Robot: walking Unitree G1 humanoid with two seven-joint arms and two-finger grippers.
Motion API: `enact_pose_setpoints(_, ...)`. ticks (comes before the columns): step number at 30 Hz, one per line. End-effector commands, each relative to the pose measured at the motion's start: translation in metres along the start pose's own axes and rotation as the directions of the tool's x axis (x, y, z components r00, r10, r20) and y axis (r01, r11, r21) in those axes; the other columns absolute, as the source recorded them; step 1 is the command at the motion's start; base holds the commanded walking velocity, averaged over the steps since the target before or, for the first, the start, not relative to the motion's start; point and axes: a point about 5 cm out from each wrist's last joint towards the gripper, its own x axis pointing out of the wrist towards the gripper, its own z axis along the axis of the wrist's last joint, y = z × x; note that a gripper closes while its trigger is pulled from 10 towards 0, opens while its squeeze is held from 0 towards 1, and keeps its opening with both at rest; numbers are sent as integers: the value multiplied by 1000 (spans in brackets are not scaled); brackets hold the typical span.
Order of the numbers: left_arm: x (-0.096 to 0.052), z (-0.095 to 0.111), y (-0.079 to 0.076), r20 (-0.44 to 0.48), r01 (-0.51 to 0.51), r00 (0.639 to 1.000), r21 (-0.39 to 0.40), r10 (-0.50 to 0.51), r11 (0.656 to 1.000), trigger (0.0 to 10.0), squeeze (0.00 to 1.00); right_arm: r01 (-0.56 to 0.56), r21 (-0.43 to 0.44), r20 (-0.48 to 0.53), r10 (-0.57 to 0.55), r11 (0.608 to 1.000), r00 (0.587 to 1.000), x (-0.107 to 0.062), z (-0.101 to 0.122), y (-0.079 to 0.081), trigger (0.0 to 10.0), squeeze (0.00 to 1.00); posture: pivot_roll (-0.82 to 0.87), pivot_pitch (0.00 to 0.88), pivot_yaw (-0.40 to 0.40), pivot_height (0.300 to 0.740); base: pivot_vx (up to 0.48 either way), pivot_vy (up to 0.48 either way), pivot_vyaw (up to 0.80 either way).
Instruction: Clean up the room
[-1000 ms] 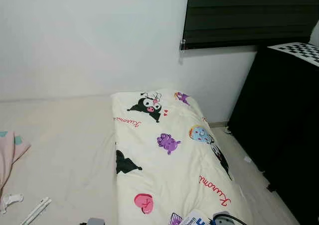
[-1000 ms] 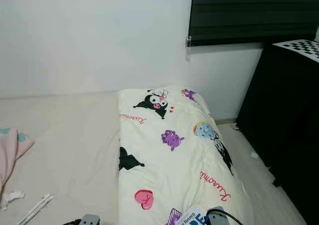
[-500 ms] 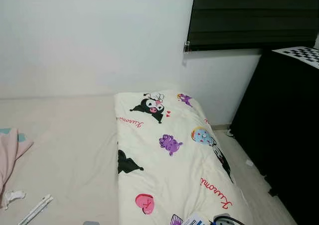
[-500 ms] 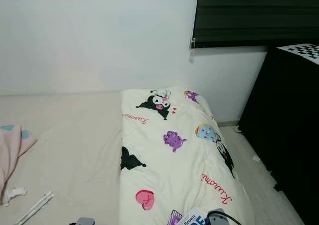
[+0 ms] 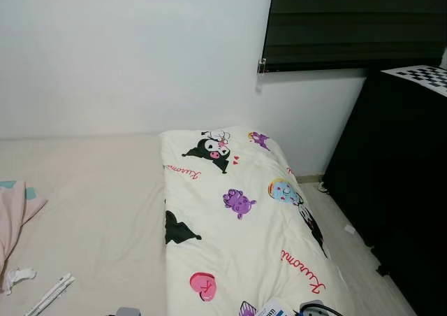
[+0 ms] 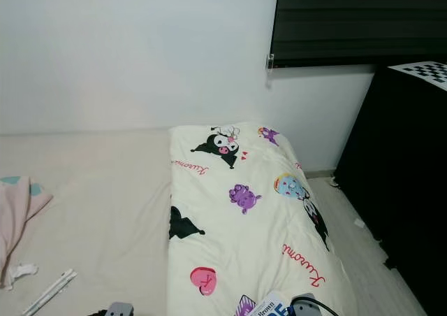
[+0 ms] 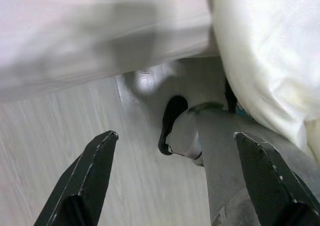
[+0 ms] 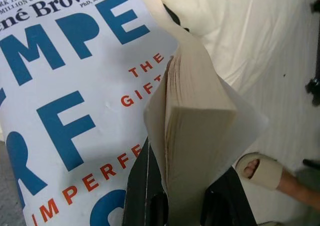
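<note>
The right gripper [image 8: 182,206] clenches a white paperback book with blue lettering [image 8: 75,101] at 6 o'clock over the cream cartoon-print quilt [image 5: 237,218]. Its wrist view adds a sandalled foot [image 8: 262,173]; the left gripper [image 7: 175,181] hangs released above pale wooden floor [image 7: 60,136].

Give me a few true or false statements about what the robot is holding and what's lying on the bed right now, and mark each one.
1. The right gripper is shut on a book with a white cover and blue letters. True.
2. The left gripper holds a pillow. False: its fingers are spread open over the floor, holding nothing.
3. The cartoon-print comforter lies along the right side of the bed. True.
4. The window blind is white. False: it is dark.
5. A pink cloth lies at the left edge of the bed. True.
</note>
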Motion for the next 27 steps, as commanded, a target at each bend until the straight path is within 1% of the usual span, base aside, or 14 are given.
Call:
enact_pose_setpoints(1,-2,-1,7,-13,-26,1000,-32,26,999,10000,0,-31,27,-90,33,999,995,-3,-19,9,10000,0,0,0,-36,740,0,0,0)
enact_pose_setpoints(5,-2,2,9,-21,-37,999,-18,37,999,10000,0,-27,10,-81,28,1000,996,-2,-15,6,10000,0,-9,0,-28,740,0,0,0)
enact_pose_setpoints(7,-1,8,10,-4,-45,999,-45,45,998,10000,0,-14,48,-66,17,999,998,-1,-10,2,10000,0,-13,0,-28,740,0,0,0)
enact_pose_setpoints(8,-1,8,10,-4,-45,999,-45,45,998,10000,0,-14,48,-66,17,999,998,-1,-10,2,10000,0,-13,0,-28,740,0,0,0)
enact_pose_setpoints(11,-1,12,10,-7,-45,999,5,45,999,10000,0,-3,44,-66,6,999,998,0,-8,-1,10000,0,-17,0,-17,740,0,0,0)
enact_pose_setpoints(13,0,13,11,-6,-51,999,9,51,999,10000,0,3,51,-67,1,999,998,0,-8,-1,10000,0,-17,0,-17,740,0,0,0)
enact_pose_setpoints(14,0,16,10,4,-48,999,-7,48,999,10000,0,7,77,-63,-2,997,998,0,-6,-2,10000,0,-17,0,-18,740,0,0,0)
enact_pose_setpoints(17,1,20,9,14,-29,999,26,29,999,10000,0,-10,33,-61,12,999,998,0,-7,1,10000,0,-21,0,-11,740,0,0,0)
enact_pose_setpoints(19,1,20,8,13,-28,1000,32,28,999,10000,0,-12,25,-61,13,1000,998,0,-7,1,10000,0,-21,0,-11,740,0,0,0)
enact_pose_setpoints(20,0,20,10,11,-36,999,12,36,999,10000,0,0,72,-70,5,997,998,0,-9,1,10000,0,-24,0,1,740,0,0,0)
enact_pose_setpoints(21,0,20,10,11,-36,999,12,36,999,10000,0,0,72,-70,5,997,998,0,-9,1,10000,0,-24,0,1,740,0,0,0)
enact_pose_setpoints(22,0,21,10,7,-28,1000,31,28,999,10000,0,-4,79,-71,10,997,997,0,-9,2,10000,0,-24,0,6,740,0,0,0)
enact_pose_setpoints(26,0,28,14,20,-51,999,34,50,998,10000,0,-6,50,-71,9,999,997,0,-7,1,10000,0,-20,0,19,740,0,0,0)
enact_pose_setpoints(27,0,30,14,27,-51,998,31,50,998,10000,0,2,76,-73,4,997,997,0,-7,0,10000,0,-22,0,16,740,0,0,0)
